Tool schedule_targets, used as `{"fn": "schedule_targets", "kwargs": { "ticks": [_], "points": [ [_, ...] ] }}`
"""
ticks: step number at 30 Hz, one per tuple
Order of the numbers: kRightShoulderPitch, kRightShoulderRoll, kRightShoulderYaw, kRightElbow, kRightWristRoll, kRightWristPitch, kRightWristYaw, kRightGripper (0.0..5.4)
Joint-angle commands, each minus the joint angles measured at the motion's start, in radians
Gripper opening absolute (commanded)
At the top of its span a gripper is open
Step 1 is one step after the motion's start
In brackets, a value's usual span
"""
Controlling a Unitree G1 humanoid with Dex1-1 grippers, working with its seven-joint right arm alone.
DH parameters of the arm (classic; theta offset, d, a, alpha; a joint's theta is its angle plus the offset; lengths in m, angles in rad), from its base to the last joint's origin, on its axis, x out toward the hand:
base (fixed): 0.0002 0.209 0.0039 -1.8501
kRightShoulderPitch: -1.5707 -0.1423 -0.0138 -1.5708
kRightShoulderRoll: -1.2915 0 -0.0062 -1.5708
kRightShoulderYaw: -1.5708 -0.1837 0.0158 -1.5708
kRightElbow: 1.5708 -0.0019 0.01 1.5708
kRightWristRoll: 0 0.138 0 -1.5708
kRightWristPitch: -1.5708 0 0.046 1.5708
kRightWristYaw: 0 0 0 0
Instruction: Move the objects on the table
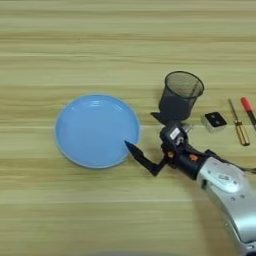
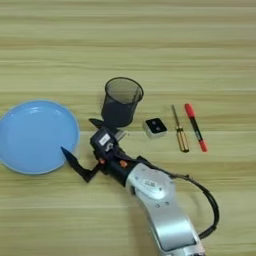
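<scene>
Two black fingers of my right gripper (image 2: 82, 141) spread wide, holding nothing. Mesh cup (image 2: 121, 101) just beyond upper finger; blue plate (image 1: 96, 130) rim touching lower fingertip. I judge plate next: centre jaws around rim, close gently, avoid tipping.

Light-blue plate (image 1: 95, 131), dark mesh cup (image 1: 180, 95), red-tipped tool (image 2: 195, 127)
</scene>
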Motion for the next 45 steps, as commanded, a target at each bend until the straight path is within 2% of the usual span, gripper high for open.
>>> {"fn": "schedule_targets", "kwargs": {
  "ticks": [1,10,19,22,25,28,31,45],
  "points": [
    [-0.074,0.023,0.029,-0.019,-0.011,-0.010,-0.021,5.35],
    [-0.137,0.060,0.062,0.007,-0.024,0.007,-0.028,5.35],
    [-0.219,0.147,0.090,0.079,-0.015,0.060,-0.051,5.35],
    [-0.224,0.174,0.098,0.080,0.007,0.105,-0.048,5.35],
    [-0.226,0.222,0.087,0.089,0.070,0.229,-0.048,5.35],
    [-0.230,0.249,0.067,0.097,0.109,0.314,-0.064,5.35],
    [-0.231,0.264,0.053,0.110,0.115,0.349,-0.092,5.35],
    [-0.241,0.259,0.062,0.285,-0.013,0.169,-0.236,5.35]
  ]
}}
